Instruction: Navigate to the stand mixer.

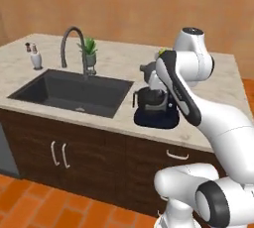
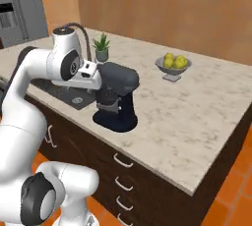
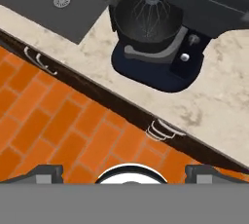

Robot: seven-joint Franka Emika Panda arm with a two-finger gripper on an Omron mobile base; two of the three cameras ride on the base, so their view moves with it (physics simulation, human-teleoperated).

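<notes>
The stand mixer (image 2: 117, 97) on the bench (image 2: 197, 122) is judged reached; gripper (image 3: 124, 172) tips are seen apart, empty.

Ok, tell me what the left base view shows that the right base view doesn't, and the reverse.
Left base view alone: the soap dispenser beside the sink basin. Right base view alone: the bowl of lemons and the refrigerator at far left. Both share the stand mixer, the faucet, the potted plant and the marble counter.
</notes>
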